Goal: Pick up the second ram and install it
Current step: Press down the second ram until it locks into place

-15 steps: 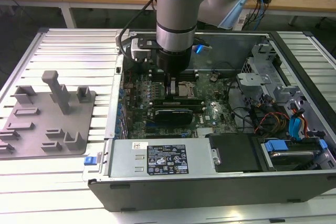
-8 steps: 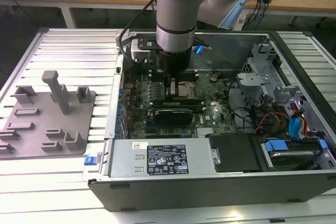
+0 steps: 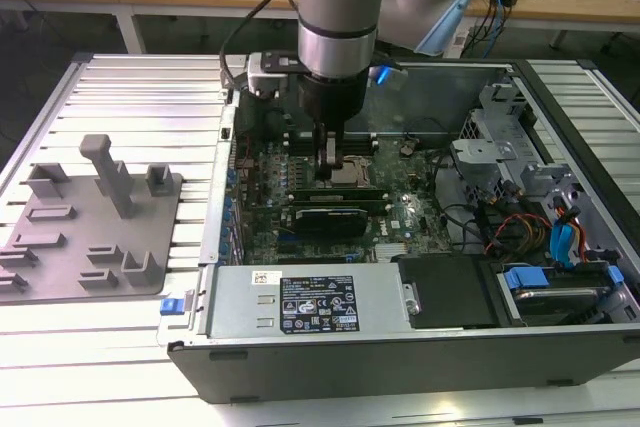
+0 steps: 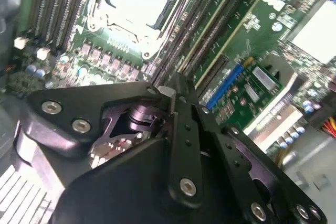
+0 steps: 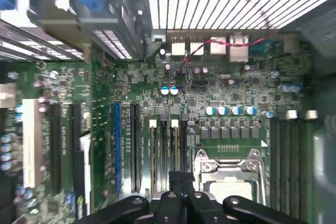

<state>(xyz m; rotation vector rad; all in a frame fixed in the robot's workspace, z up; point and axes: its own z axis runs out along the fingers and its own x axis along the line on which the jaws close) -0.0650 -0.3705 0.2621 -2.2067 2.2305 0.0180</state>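
Observation:
My gripper (image 3: pixel 328 169) is down inside the open computer case, over the memory slots beside the processor socket (image 3: pixel 352 169). Its two black fingers (image 4: pixel 181 129) are pressed together, shut, with nothing visible between them. Their tips sit on or just above a long thin green ram stick (image 4: pixel 210 24) standing on edge in a slot; I cannot tell whether they touch it. In the exterior view the ram (image 3: pixel 358 187) lies along the slots just below the fingertips. In the first wrist view the slots with white latches (image 5: pixel 153 123) run straight under the gripper (image 5: pixel 178 182).
The large green motherboard (image 5: pixel 220 85) fills the case floor. A grey fixture plate (image 3: pixel 90 237) with upright blocks lies at the exterior view's left. The power supply (image 3: pixel 300 302) lines the case's near side, and drive bays with cables (image 3: pixel 540 217) crowd the exterior view's right.

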